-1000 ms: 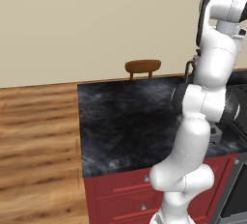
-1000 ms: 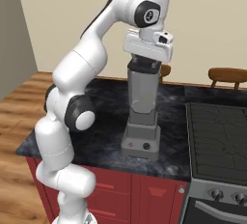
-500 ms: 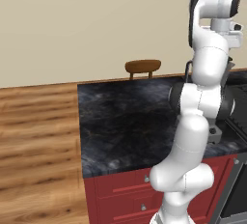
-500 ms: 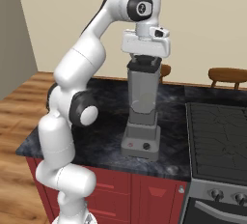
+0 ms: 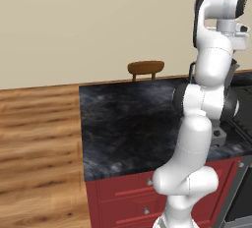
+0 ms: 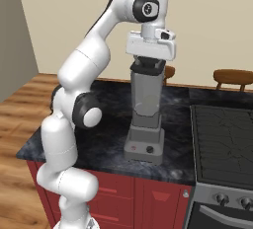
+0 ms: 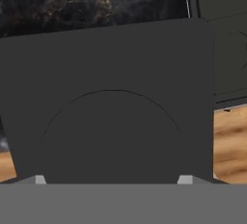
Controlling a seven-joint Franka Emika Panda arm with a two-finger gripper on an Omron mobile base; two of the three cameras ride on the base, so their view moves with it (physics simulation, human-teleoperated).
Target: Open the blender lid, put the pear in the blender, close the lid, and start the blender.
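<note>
Blender lid [image 7: 111,102] under my hand: matt dark grey-black, smooth, plastic-looking, with a faint circular seam. Jar of the blender [image 6: 147,99]: translucent grey, smooth, with a soft sheen like glass or clear plastic. Its base is matt mid-grey, plastic or brushed-metal look; I cannot tell which. Counter [image 5: 133,119]: polished black stone with pale marbled veining, glossy patches. Cabinet fronts [image 6: 118,196] below: deep red, smooth, satin, with small metal-looking knobs. Stove top [image 6: 222,146]: dark, matt, ribbed grates. Floor [image 5: 39,143]: warm wooden planks, visible grain, slight shine. Chair back [image 5: 145,68]: brown wood, smooth. Wall [image 5: 88,25]: flat beige, matt. My own arm [image 6: 84,70]: glossy white shell, dark joints.
</note>
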